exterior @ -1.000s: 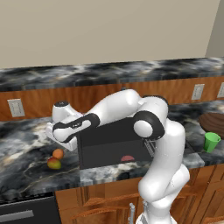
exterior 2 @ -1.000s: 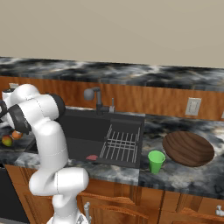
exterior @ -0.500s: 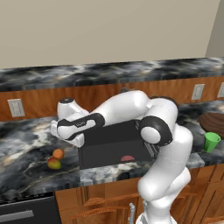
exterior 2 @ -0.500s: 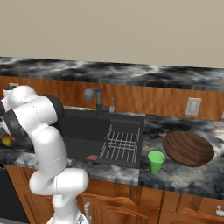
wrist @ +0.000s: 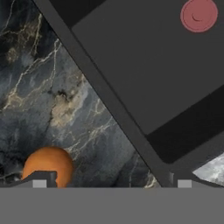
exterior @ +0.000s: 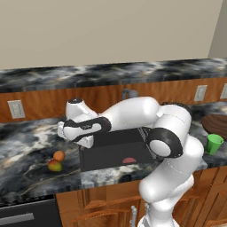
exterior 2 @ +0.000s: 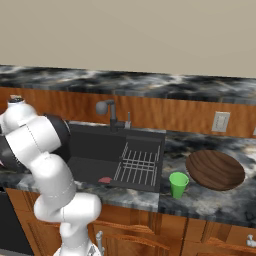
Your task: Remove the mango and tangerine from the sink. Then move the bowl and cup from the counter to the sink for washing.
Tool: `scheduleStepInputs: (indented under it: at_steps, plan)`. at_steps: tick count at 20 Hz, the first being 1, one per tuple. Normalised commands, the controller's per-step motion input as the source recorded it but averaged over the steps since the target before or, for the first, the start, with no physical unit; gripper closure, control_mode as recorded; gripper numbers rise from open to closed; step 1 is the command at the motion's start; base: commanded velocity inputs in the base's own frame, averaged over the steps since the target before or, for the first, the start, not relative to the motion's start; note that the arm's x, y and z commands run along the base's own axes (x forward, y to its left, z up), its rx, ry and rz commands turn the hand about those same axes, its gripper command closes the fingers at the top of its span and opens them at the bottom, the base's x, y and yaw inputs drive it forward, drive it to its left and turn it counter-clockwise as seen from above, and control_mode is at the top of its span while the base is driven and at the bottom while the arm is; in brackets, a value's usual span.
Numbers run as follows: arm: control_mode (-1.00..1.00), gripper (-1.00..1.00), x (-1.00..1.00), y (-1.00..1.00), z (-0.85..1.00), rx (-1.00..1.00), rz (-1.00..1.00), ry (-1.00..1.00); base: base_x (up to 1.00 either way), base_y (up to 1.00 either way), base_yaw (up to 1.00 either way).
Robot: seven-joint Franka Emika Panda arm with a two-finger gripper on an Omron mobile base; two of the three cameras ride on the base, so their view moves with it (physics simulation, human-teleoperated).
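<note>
Both fruits out: round orange tangerine (exterior: 59, 155), red-green oval mango (exterior: 54, 166) sitting on counter. Two-finger gripper (wrist: 109, 181) hanging open, empty (tips far apart); now heading for small green cup (exterior 2: 177, 184), approaching from above.

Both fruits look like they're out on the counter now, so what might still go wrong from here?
The tangerine and mango lie loose on the counter close to the sink and the front edge; a brush from the arm might roll them off or back in. The cup stands close beside the bowl, so grasping one may knock the other.

The arm (exterior: 133, 113) is glossy white, built of rounded tubular links with dark grey bands at its joints and a black wrist section.
</note>
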Motion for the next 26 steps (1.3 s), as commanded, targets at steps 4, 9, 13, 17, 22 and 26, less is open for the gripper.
scheduleStepInputs:
  at_steps: [4, 9, 13, 17, 22, 26]
  plan:
    - [-1.00, -1.00, -0.10, -0.30, 0.08, 0.01, 0.07, 0.00, 0.00, 0.00, 0.00]
    - [-1.00, -1.00, -0.08, -0.28, 0.08, 0.01, 0.11, 0.01, 0.00, 0.00, 0.00]
    - [-1.00, -1.00, -0.01, -0.26, 0.08, 0.00, 0.11, 0.04, 0.00, 0.00, 0.00]
    - [-1.00, -1.00, 0.00, -0.28, 0.07, 0.00, 0.12, 0.02, 0.00, 0.00, 0.00]
    - [-1.00, -1.00, 0.00, -0.27, 0.06, 0.00, 0.12, 0.03, 0.00, 0.00, 0.00]
    - [-1.00, -1.00, -0.01, -0.28, 0.05, 0.00, 0.11, 0.00, 0.00, 0.00, 0.00]
